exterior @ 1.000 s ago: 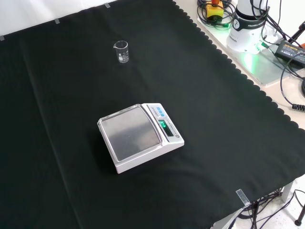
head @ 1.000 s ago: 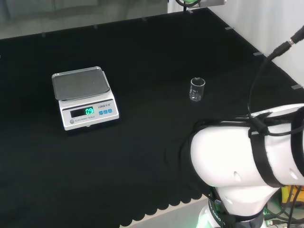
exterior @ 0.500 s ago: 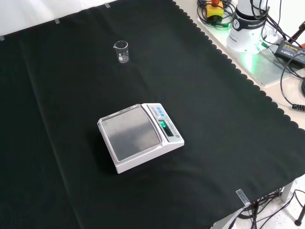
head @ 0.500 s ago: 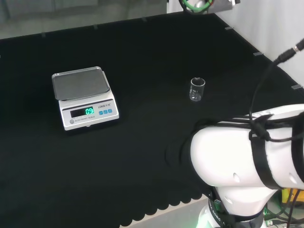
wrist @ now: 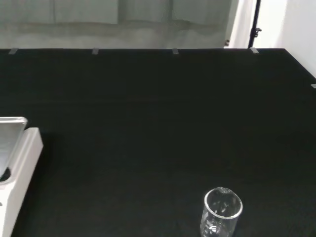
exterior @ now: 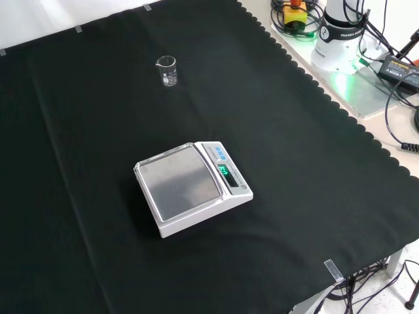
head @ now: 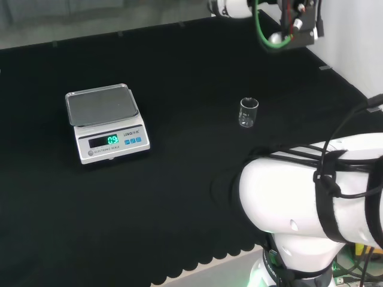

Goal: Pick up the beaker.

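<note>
Black cloth (exterior: pixel 294 144) covers the bench — on it stand a clear beaker (exterior: pixel 167 70) and, well apart, a white scale (exterior: pixel 193 187).

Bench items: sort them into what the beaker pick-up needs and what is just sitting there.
Needed for the job:
- beaker, small, clear, upright on the black cloth, nothing touching it

Just sitting there:
- scale, white with a bare metal pan and a lit display, standing apart from the beaker
- black cloth covering the bench

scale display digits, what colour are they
Green, glowing on the scale; the head view shows them best.
</note>
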